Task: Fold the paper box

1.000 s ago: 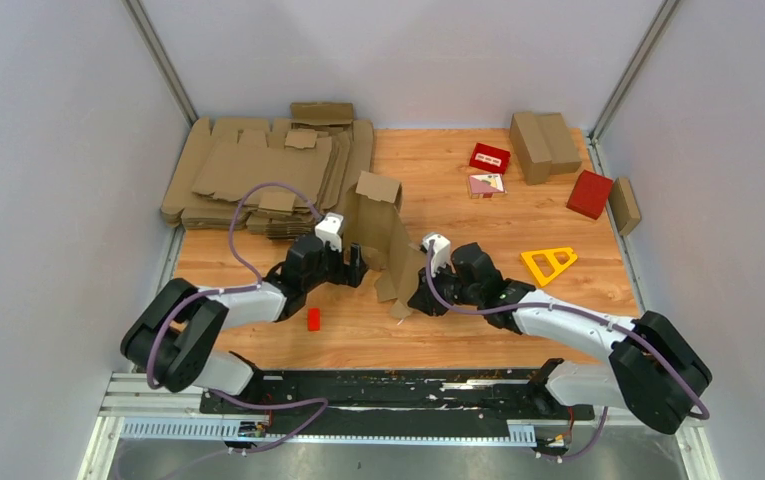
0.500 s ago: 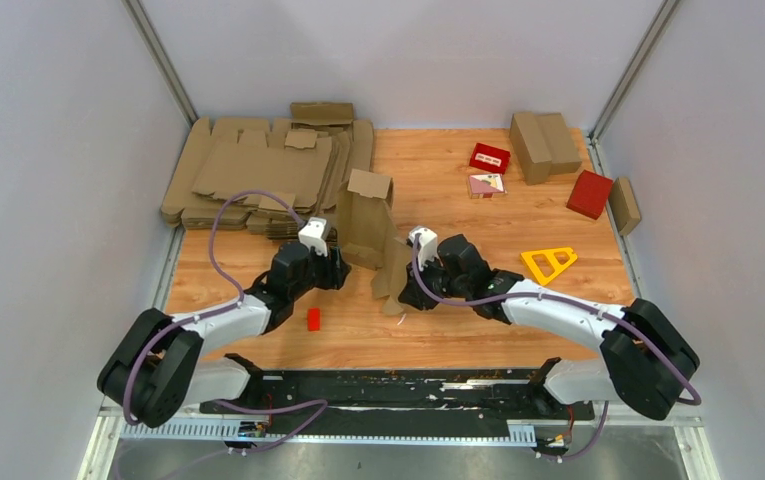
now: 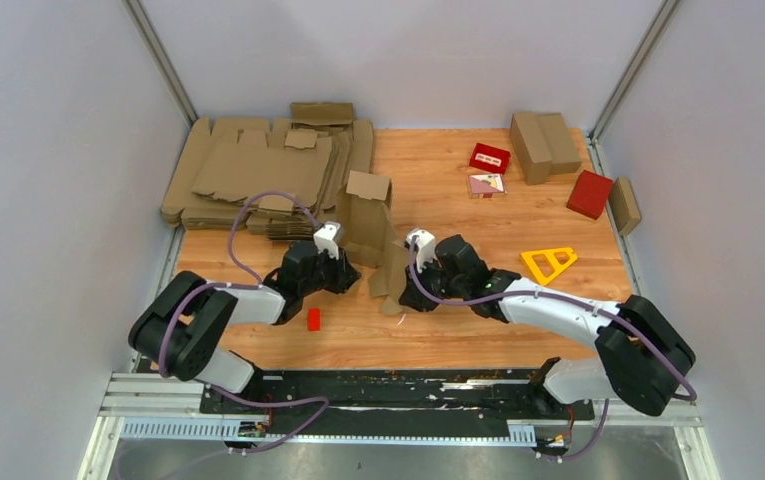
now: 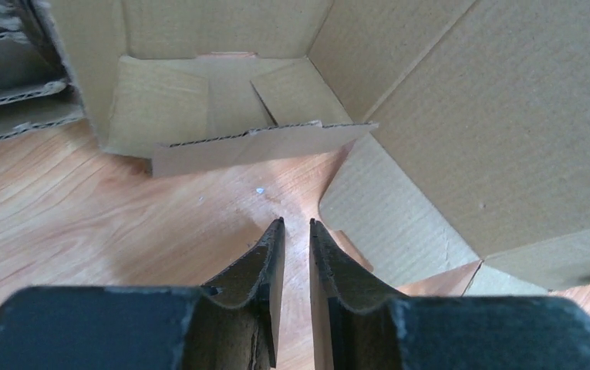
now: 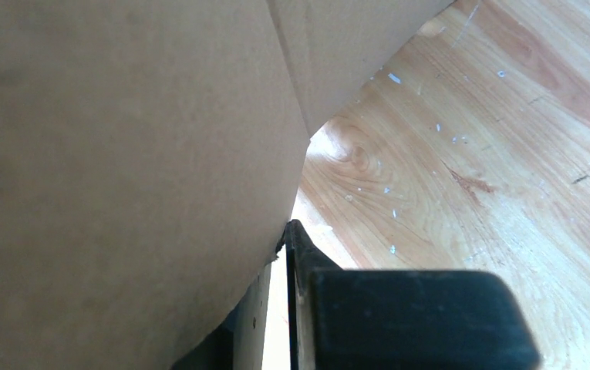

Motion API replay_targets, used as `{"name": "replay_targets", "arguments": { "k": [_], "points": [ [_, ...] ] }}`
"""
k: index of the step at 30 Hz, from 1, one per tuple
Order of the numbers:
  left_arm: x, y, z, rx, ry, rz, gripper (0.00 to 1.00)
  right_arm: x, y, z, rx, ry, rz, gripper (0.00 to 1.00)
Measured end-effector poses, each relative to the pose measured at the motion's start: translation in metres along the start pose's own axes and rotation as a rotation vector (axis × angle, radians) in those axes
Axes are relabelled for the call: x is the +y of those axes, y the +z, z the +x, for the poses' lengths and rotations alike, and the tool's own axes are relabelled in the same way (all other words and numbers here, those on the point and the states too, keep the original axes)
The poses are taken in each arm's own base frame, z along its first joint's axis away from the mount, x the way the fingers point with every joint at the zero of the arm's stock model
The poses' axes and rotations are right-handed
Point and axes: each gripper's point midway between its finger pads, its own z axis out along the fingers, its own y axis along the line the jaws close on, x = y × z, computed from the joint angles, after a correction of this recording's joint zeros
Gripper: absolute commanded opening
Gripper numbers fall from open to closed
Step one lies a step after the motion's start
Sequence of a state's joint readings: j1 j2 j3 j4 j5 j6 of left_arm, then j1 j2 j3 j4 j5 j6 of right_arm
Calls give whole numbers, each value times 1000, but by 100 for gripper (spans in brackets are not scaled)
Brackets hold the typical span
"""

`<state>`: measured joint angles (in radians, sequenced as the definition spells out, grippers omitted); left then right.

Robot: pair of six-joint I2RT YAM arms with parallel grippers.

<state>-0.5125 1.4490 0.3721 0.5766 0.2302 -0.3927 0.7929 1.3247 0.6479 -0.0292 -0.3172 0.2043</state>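
The paper box point(image 3: 368, 222) stands half-folded in the middle of the table, its brown panels upright and one flap raised at the top. My left gripper point(image 3: 351, 272) sits low at the box's left foot. In the left wrist view its fingers point(image 4: 297, 223) show only a narrow gap, with bare wood and nothing else between them; the box's open inside point(image 4: 222, 100) lies just ahead. My right gripper point(image 3: 405, 288) is at the box's lower right flap. In the right wrist view a cardboard panel point(image 5: 122, 154) covers one finger and meets the tip of the other at the gripper point(image 5: 282, 231).
A pile of flat cardboard blanks point(image 3: 258, 170) fills the back left. A small red block point(image 3: 313, 319) lies near my left arm. To the right are a yellow triangular frame point(image 3: 548, 263), red boxes point(image 3: 490, 157) point(image 3: 590, 193) and folded brown boxes point(image 3: 543, 145).
My left gripper's jaws have closed from wide apart to a narrow gap, and it has come back in beside the box's foot. The right gripper and box have shifted slightly left.
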Motion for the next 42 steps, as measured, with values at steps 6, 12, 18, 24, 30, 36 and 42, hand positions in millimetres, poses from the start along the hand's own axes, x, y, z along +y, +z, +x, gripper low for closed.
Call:
{"name": "replay_targets", "arguments": {
  "k": [6, 12, 18, 24, 30, 36, 42],
  "points": [
    [-6, 16, -9, -34, -35, 44, 25, 10, 9, 2, 13, -13, -48, 14],
    [-9, 22, -25, -104, -55, 69, 24, 17, 15, -5, 13, -17, -71, 29],
    [-9, 25, -33, -144, -77, 78, 24, 24, 16, -15, 5, -20, -69, 50],
    [-10, 25, -37, -160, -89, 84, 24, 20, 1, -26, -48, -37, -16, 76],
    [-9, 26, -37, -162, -92, 81, 25, 15, -2, -28, -57, -43, 15, 93],
    [-7, 26, -37, -165, -94, 73, 25, 17, -15, -38, -98, -64, 29, 100],
    [-3, 27, -37, -164, -105, 62, 25, 23, -30, -50, -138, -98, 28, 100]
  ]
}}
